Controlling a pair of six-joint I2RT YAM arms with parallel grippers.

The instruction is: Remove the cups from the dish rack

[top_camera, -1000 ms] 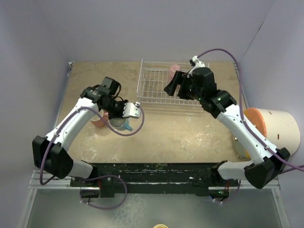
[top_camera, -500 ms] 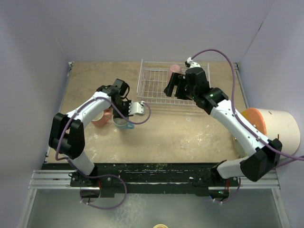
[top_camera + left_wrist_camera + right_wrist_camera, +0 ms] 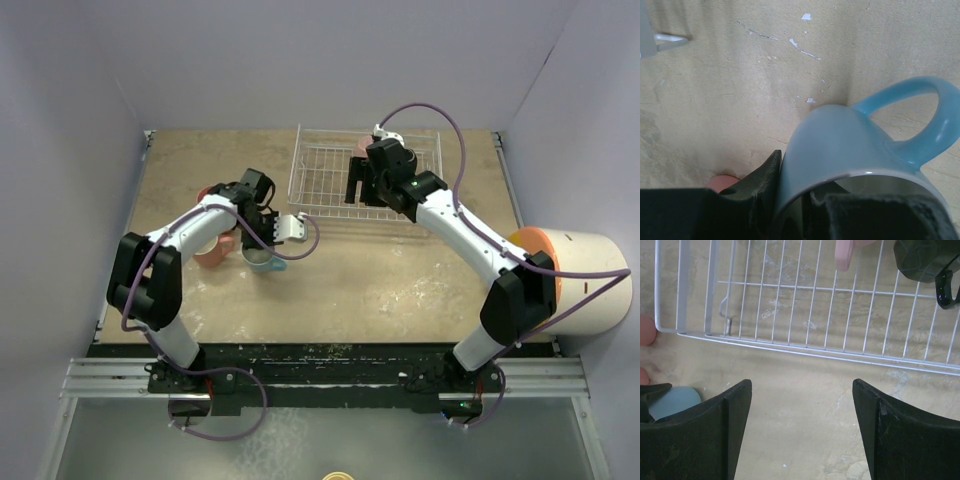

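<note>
1. Over the last second the right arm has been swung toward 10 o'clock. The right pincer (image 3: pixel 358 190) is now hung over the near rail of the dish rack (image 3: pixel 320 170), with its jaws spread wide and nothing held.
2. The left arm's elbow has been drawn in, and the left pincer (image 3: pixel 262 245) has been lowered. It is clenched on the rim of the light blue cup (image 3: pixel 850 145), one finger inside and one outside. That cup is kept low at the worktop (image 3: pixel 400 280), at 7 o'clock from the rack and just beside a salmon cup (image 3: pixel 212 250).
3. The blue cup is thus judged unloaded and due for release, while the right pincer is judged to be lined up for the next cup.
4. Whether the blue cup's base is resting on the worktop cannot be told.
5. From overhead, the rack's contents are largely covered by the right arm. At the right wrist, a pink cup (image 3: pixel 845 252) is cut off at 12 o'clock, and a dark glossy thing (image 3: pixel 922 260) at 1 o'clock, probably the black cup, is cropped too.
6. A reddish shape (image 3: pixel 205 192) behind the left arm is too hidden to be named.
</note>
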